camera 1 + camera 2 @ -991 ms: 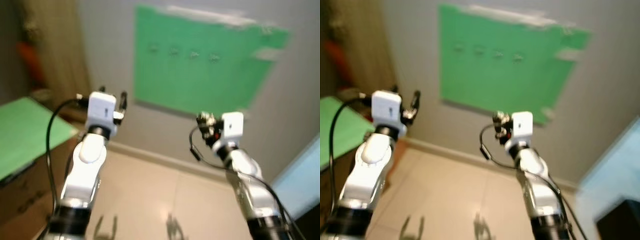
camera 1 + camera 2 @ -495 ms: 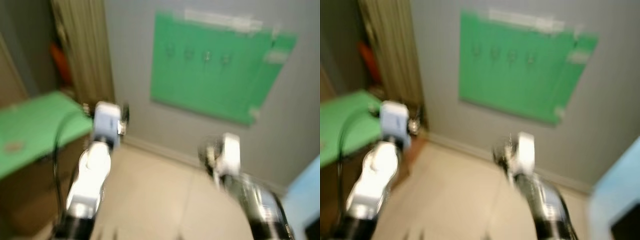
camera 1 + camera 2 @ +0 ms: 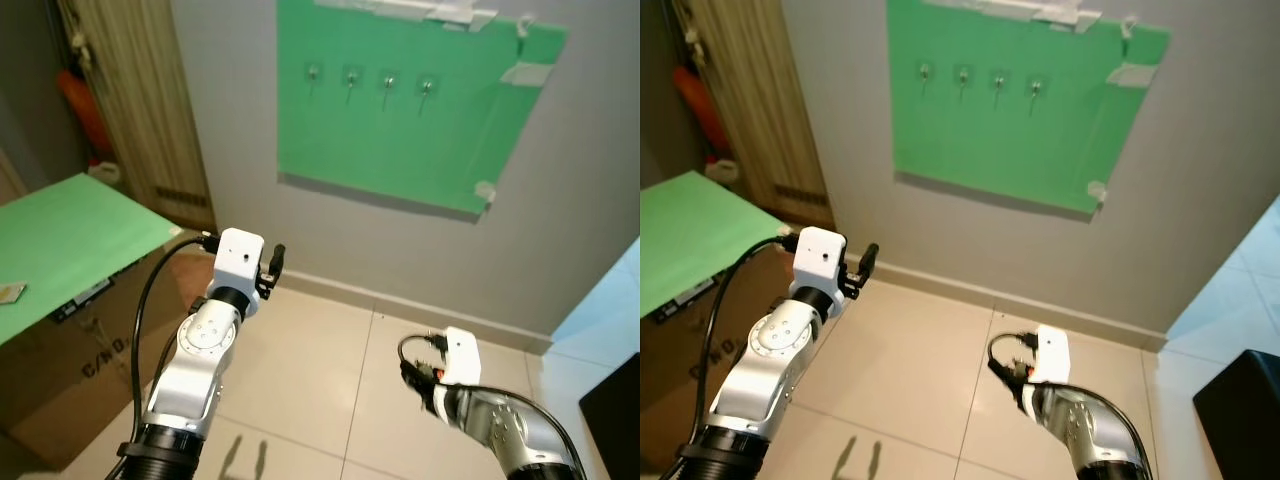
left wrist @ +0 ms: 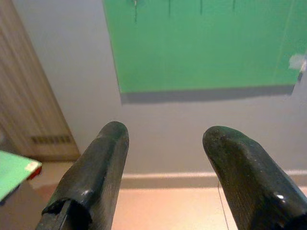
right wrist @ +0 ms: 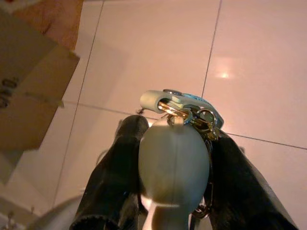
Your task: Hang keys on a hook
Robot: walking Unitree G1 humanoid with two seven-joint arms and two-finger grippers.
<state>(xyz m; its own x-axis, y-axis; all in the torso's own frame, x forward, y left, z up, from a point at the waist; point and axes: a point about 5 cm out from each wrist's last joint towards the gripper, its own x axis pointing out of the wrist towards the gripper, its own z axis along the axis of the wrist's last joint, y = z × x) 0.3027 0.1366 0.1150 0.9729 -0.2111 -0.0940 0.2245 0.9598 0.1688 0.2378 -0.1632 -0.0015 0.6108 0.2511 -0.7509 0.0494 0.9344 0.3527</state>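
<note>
A green board hangs on the grey wall ahead with a row of several small metal hooks near its top. My right gripper is low over the tiled floor, well below the board, shut on a bunch of keys with metal rings and a pale oval fob. In the left eye view it sits at the lower right. My left gripper is raised at mid height, left of the board, open and holding nothing, its fingers pointing at the wall.
A cardboard box topped by a green sheet stands at the left. A slatted wooden panel and an orange object are behind it. A patch of tiled floor in bluish light and a black object are at the right.
The view has swung and sharpened. My right arm has dropped from chest height to low over the floor, still with the keys. The left arm stays raised.
</note>
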